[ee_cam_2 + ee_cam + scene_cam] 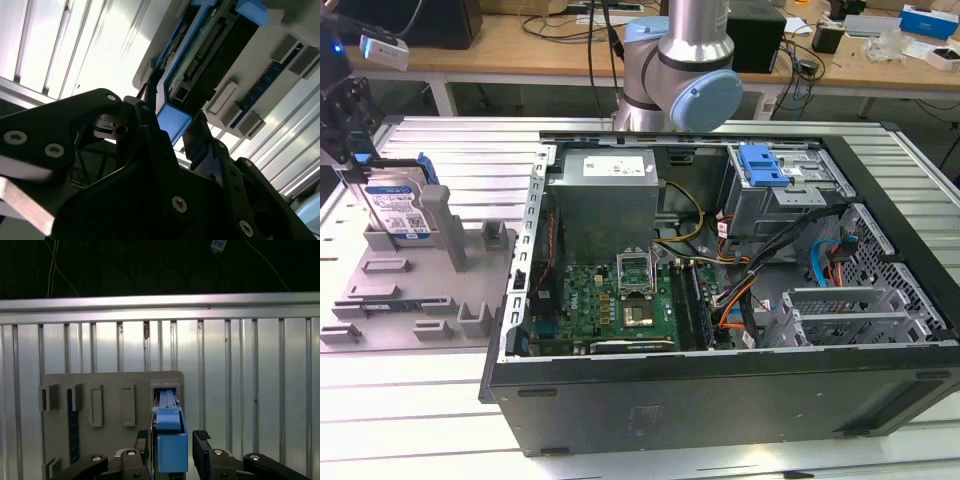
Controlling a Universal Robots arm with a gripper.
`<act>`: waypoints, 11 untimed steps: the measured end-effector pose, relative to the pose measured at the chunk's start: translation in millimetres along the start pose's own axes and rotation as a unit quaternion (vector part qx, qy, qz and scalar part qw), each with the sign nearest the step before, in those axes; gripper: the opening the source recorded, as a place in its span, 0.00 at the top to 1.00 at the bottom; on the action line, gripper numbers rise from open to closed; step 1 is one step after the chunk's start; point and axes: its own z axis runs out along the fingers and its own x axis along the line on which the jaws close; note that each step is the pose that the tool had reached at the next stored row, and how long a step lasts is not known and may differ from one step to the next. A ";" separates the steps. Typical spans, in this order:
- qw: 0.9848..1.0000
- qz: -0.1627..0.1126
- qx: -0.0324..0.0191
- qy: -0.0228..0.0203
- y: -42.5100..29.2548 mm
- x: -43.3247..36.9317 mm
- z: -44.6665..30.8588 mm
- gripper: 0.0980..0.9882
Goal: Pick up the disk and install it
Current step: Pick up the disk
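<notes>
The disk [398,207], a silver drive with a white-and-blue label in a blue carrier, stands on edge in a slot of the grey holder [415,290] at the exterior view's left. My gripper [355,160] hangs over its top edge. In the first wrist view the blue carrier edge [171,440] sits between my two black fingers [202,446], with a thin gap on each side. In the second wrist view the carrier's blue end [172,123] lies between the fingers [197,137]. The gripper is open, straddling the disk.
An open computer case [720,385] lies to the exterior view's right of the holder, with a grey power supply [605,200], a motherboard [620,300] and a drive cage with a blue latch [763,165]. The arm's base [680,70] stands behind it on the slatted metal table [440,400].
</notes>
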 end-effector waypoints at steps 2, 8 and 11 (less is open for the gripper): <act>1.000 0.000 0.000 0.000 0.0 0.0 1.1 0.57; 1.000 0.000 0.000 0.000 0.0 -0.1 4.3 0.57; 1.000 0.000 0.000 0.000 0.0 -0.2 5.2 0.57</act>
